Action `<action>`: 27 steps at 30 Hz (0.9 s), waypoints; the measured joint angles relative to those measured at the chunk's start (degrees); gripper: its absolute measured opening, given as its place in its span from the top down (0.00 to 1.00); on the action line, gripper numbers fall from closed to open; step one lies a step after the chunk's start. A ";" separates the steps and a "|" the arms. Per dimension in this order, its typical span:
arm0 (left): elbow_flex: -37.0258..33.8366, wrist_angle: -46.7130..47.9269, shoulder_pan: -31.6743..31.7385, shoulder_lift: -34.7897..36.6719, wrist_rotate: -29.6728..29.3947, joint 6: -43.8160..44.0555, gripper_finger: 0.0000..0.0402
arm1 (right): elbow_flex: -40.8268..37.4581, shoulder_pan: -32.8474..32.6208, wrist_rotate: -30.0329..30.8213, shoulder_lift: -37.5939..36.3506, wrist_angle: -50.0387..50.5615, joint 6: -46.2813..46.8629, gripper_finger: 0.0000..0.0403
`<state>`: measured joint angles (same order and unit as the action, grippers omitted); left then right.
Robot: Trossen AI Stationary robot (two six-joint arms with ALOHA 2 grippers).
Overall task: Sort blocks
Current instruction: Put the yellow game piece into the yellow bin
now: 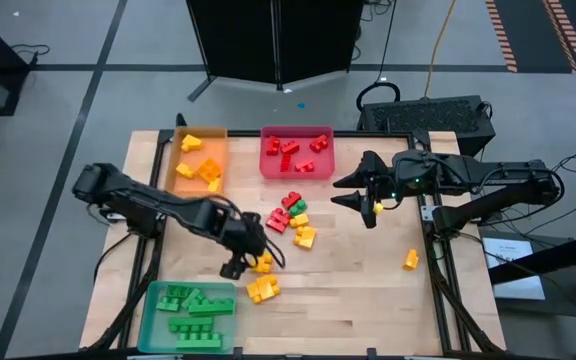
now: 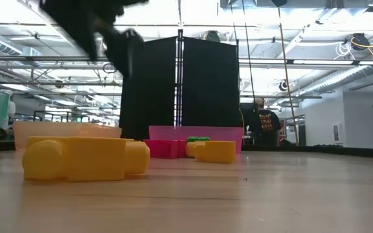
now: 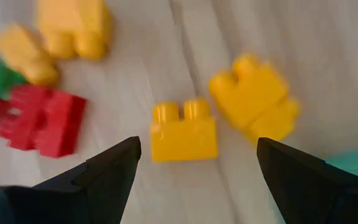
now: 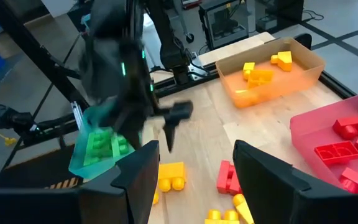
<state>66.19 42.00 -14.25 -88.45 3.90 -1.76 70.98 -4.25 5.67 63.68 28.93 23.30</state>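
The left gripper hung wide open and empty over a yellow block just beside the teal tray. The right gripper, seemingly open with nothing between its fingers, hovered well away from that tray.

Blocks, high view: yellow blocks in orange tray, upper left; red blocks in pink-red tray, upper centre; green blocks in teal tray, lower left. Unsorted mixed cluster of red, green, yellow bricks at table centre. Yellow pair just right of teal tray. Lone yellow-orange block well apart, at right.
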 joint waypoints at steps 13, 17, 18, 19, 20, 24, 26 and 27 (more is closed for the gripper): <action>-0.09 0.41 -2.49 -9.41 -7.72 -32.87 0.18 | 0.00 -2.71 0.24 0.00 0.02 1.80 0.50; -0.09 -2.66 -2.66 -9.92 -7.76 -43.43 0.18 | 0.00 -3.81 0.27 0.00 0.04 1.80 0.50; -0.09 -3.33 -2.66 -10.29 -7.65 -45.84 0.18 | 0.00 -4.03 0.26 0.00 0.04 1.78 0.50; -0.09 -3.93 -2.66 -10.77 -7.55 -48.12 0.18 | 0.00 -4.28 0.28 0.00 0.07 1.78 0.50; -0.09 -4.62 -2.66 -11.19 -7.52 -50.20 0.18 | 0.00 -4.48 0.28 0.00 0.04 1.78 0.50; -0.05 -5.52 -2.66 -13.06 -7.35 -55.51 0.18 | 0.00 -5.08 0.28 0.00 0.19 1.68 0.50; 0.09 -5.29 -2.68 -13.48 -7.45 -56.71 0.18 | 0.00 -5.38 0.28 0.00 0.21 1.60 0.50; 0.16 -5.13 -2.68 -13.65 -7.65 -57.05 0.18 | 0.00 -5.49 0.28 0.00 0.20 1.59 0.50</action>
<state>66.36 36.87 -16.93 -102.10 -3.75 -58.81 70.98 -9.73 5.96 63.68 29.13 24.89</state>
